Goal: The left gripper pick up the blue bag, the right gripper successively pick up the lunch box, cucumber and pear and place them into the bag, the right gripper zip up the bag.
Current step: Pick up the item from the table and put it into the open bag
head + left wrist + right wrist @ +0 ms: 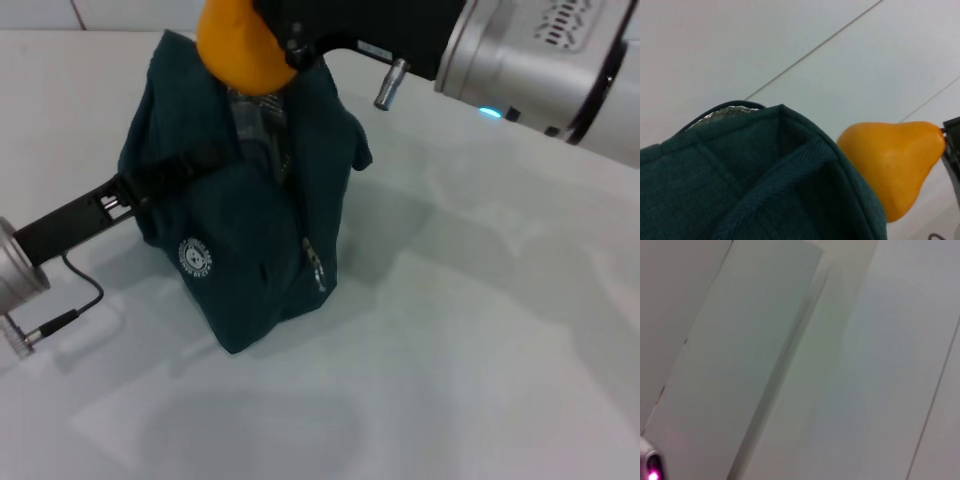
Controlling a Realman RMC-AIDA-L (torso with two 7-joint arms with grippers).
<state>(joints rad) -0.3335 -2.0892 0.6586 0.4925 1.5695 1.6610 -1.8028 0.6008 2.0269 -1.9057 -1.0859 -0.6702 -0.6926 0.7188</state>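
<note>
Hanging at the head view's top centre, the smooth orange-yellow pear (240,45) is clamped by the right gripper (285,45), directly above the dark teal fabric bag (250,230); the left gripper (130,195) grips the bag's side.

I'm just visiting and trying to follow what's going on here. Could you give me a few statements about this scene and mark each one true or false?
1. The right hand holds a yellow-orange pear above the bag. True.
2. The bag is bright red. False: it is dark blue-green.
3. The left hand is at the bag's side. True.
4. The pear lies on the table. False: it is up over the bag's top.
5. The bag is zipped shut. False: its top gapes, lining showing.
</note>
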